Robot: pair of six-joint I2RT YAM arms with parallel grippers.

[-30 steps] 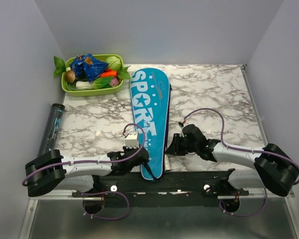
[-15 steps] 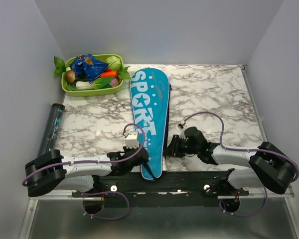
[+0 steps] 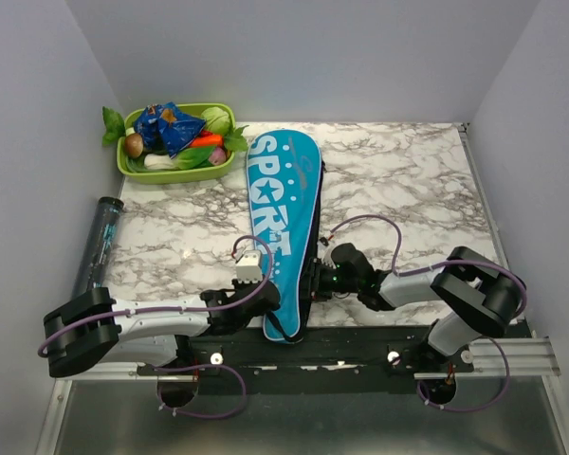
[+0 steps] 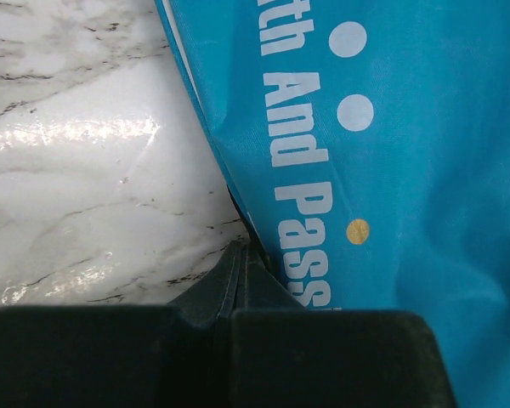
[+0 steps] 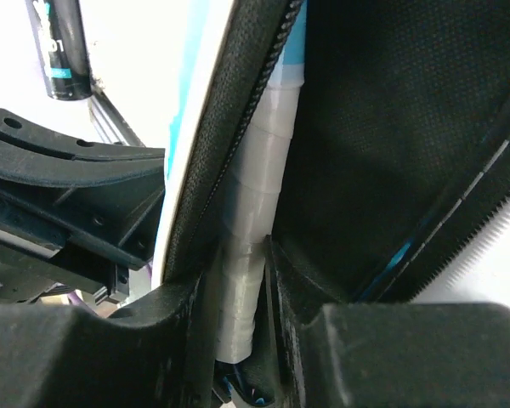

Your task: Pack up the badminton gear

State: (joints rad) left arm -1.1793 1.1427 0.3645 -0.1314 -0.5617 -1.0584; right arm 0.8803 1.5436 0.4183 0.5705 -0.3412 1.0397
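Observation:
The blue cover lettered "SPORT" [image 3: 283, 218] lies lengthwise on the marble table. My left gripper [image 3: 257, 305] is at its near left edge, shut on a black fabric tab [image 4: 238, 270] of the cover [image 4: 391, 127]. My right gripper [image 3: 319, 282] is at the cover's near right edge, its fingers around a white wrapped racket handle [image 5: 253, 221] that runs in along the open black zip edge [image 5: 238, 110] against the dark lining [image 5: 391, 127]. The racket heads are hidden. The dark clear tube [image 3: 99, 242] lies at the table's left edge. No loose shuttlecocks show.
A green tray of toy vegetables [image 3: 175, 140] stands at the back left. The grey walls close in the table on three sides. The black arm base rail [image 3: 313, 353] runs along the near edge.
My right gripper has moved left to the cover's edge and the right arm has folded. The white handle butt that showed beside the cover is now hidden. The cover's near end shifted slightly left.

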